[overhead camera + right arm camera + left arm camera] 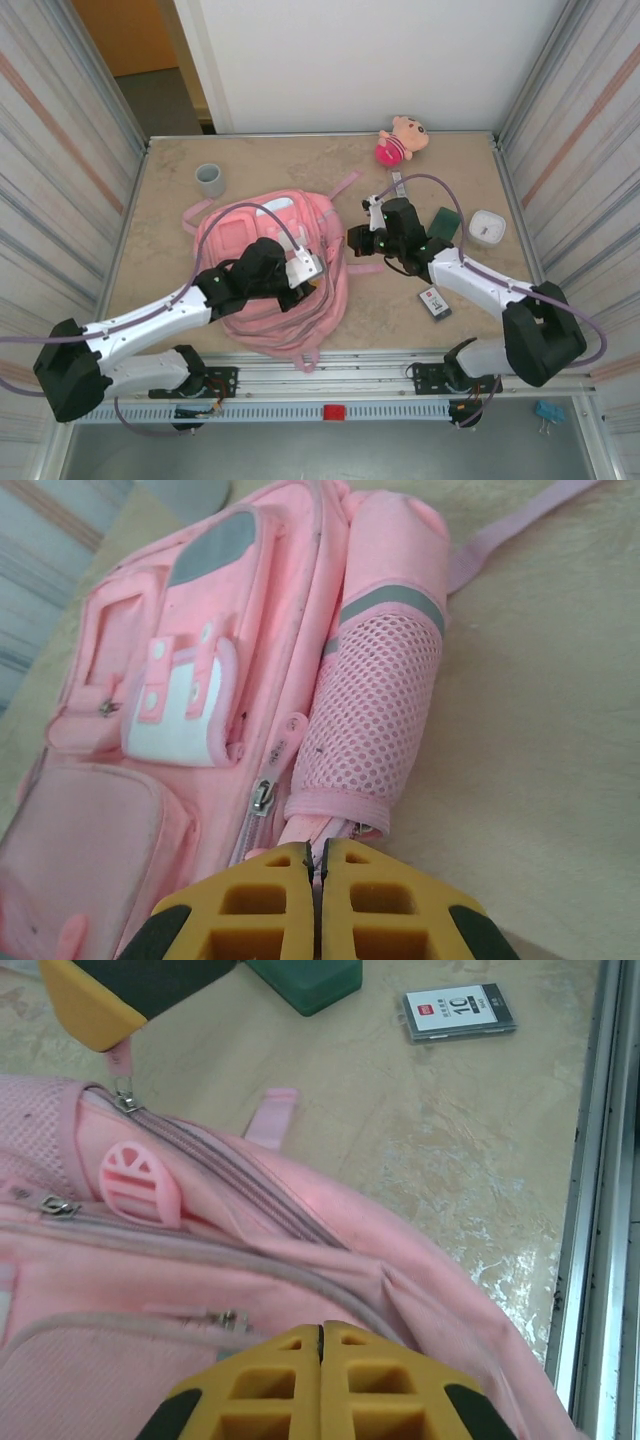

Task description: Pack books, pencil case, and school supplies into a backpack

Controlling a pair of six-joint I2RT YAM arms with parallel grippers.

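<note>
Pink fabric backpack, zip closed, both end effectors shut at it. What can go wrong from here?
1. The right end effector pinches only the pink zip pull; it may slip free under tension.
2. The left end effector shows little cloth of the pink fabric backpack caught, so the bag might drag rather than unzip, nudging the black rectangular card pack.

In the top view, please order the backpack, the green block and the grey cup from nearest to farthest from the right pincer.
1. backpack, touching the right pincer, at its left.
2. green block, to its right.
3. grey cup, far back left.
</note>
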